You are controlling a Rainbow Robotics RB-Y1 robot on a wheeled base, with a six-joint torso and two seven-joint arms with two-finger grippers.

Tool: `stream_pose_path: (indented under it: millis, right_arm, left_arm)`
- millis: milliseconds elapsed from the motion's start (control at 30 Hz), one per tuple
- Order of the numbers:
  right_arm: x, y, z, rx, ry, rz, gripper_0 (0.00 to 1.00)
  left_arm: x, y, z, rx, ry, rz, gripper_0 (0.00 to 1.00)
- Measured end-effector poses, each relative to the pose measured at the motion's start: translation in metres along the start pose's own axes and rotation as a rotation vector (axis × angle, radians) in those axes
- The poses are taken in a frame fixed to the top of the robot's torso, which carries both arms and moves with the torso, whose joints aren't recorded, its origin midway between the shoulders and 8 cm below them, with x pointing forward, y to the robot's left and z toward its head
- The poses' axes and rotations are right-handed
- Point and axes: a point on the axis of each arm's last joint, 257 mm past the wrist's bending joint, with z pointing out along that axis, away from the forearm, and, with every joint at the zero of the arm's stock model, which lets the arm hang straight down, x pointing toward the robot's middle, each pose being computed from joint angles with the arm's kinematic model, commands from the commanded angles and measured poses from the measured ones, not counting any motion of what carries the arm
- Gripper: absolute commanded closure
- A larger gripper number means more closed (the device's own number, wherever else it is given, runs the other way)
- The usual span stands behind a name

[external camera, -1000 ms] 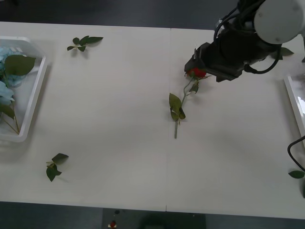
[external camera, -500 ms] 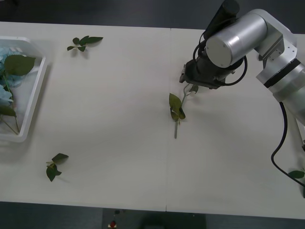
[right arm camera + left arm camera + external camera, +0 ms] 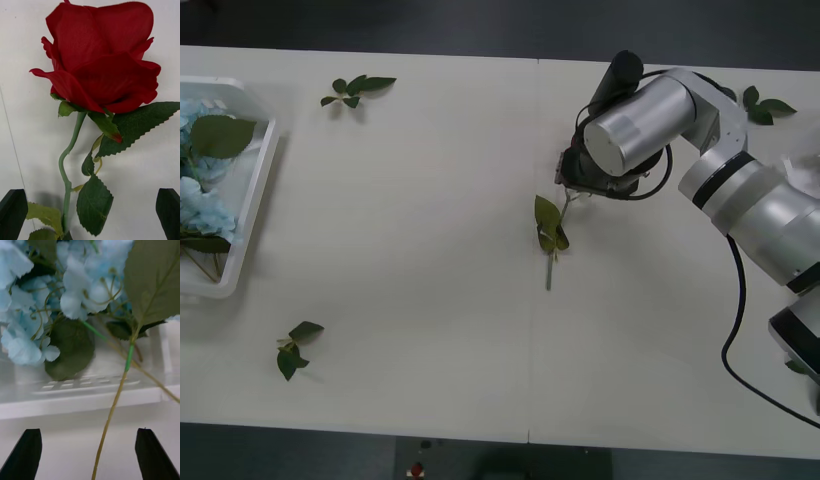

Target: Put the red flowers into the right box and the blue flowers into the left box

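Note:
A red flower lies on the white table, its bloom straight ahead of my right gripper. That gripper is open, its black fingers standing either side of the stem and leaves. From the front, the right arm covers the bloom, and the stem trails toward me. Blue flowers lie in the left box at the table's left edge. My left gripper hangs open just outside that box's rim. One thin stem runs out over the rim between its fingers. The right box is hidden.
Loose green leaf sprigs lie on the table: one at the far left, one near the front left, one at the far right. A black cable loops down from the right arm.
The right arm has swung in and down over the rose, hiding its bloom in the front view. A blue flower cluster in the left box has shifted.

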Motion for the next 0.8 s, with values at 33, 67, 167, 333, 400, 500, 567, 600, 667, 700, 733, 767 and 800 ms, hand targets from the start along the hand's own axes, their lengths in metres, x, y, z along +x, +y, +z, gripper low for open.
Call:
stream_pose_path:
  millis: [33, 67, 167, 333, 400, 500, 567, 600, 667, 700, 733, 767, 800]
  right_arm:
    - [0.0, 0.0, 0.003, 0.001, -0.005, 0.001, 0.0]
    - [-0.001, 0.0, 0.005, 0.002, -0.011, 0.003, 0.0]
    - [-0.001, -0.001, 0.014, 0.009, -0.024, 0.006, 0.0]
    - [0.001, -0.003, 0.025, 0.025, -0.039, 0.004, 0.0]
    - [0.002, -0.003, 0.027, 0.033, -0.04, 0.0, 0.0]
    - [0.0, 0.0, 0.03, 0.028, -0.065, -0.028, 0.0]
    - [0.003, 0.002, 0.033, 0.033, -0.071, -0.056, 0.0]
    - [0.006, 0.001, 0.034, 0.038, -0.069, -0.067, 0.0]
    - [0.01, -0.001, 0.037, 0.048, -0.065, -0.078, 0.0]
    - [0.011, -0.003, 0.038, 0.052, -0.063, -0.078, 0.0]
    - [0.011, -0.005, 0.039, 0.056, -0.061, -0.075, 0.0]
    - [0.011, -0.007, 0.039, 0.06, -0.06, -0.071, 0.0]
    - [0.01, -0.009, 0.04, 0.062, -0.062, -0.067, 0.0]
  left_arm:
    - [-0.003, -0.002, -0.001, 0.018, -0.02, 0.01, 0.13]
    - [-0.005, -0.006, -0.002, 0.038, -0.033, 0.026, 0.11]
    - [-0.013, -0.02, -0.007, 0.107, -0.068, 0.028, 0.09]
    - [-0.058, -0.047, -0.027, 0.212, -0.172, 0.013, 0.09]
    - [-0.08, -0.062, -0.033, 0.245, -0.219, 0.031, 0.09]
    - [-0.107, -0.096, -0.039, 0.322, -0.28, 0.053, 0.08]
    - [-0.121, -0.119, -0.042, 0.366, -0.318, 0.071, 0.09]
    - [-0.128, -0.13, -0.042, 0.384, -0.338, 0.082, 0.09]
    - [-0.144, -0.153, -0.043, 0.417, -0.387, 0.099, 0.09]
    - [-0.154, -0.163, -0.044, 0.431, -0.415, 0.105, 0.09]
    - [-0.162, -0.173, -0.043, 0.442, -0.441, 0.109, 0.09]
    - [-0.169, -0.184, -0.042, 0.453, -0.464, 0.113, 0.09]
    - [-0.176, -0.194, -0.039, 0.46, -0.485, 0.115, 0.09]
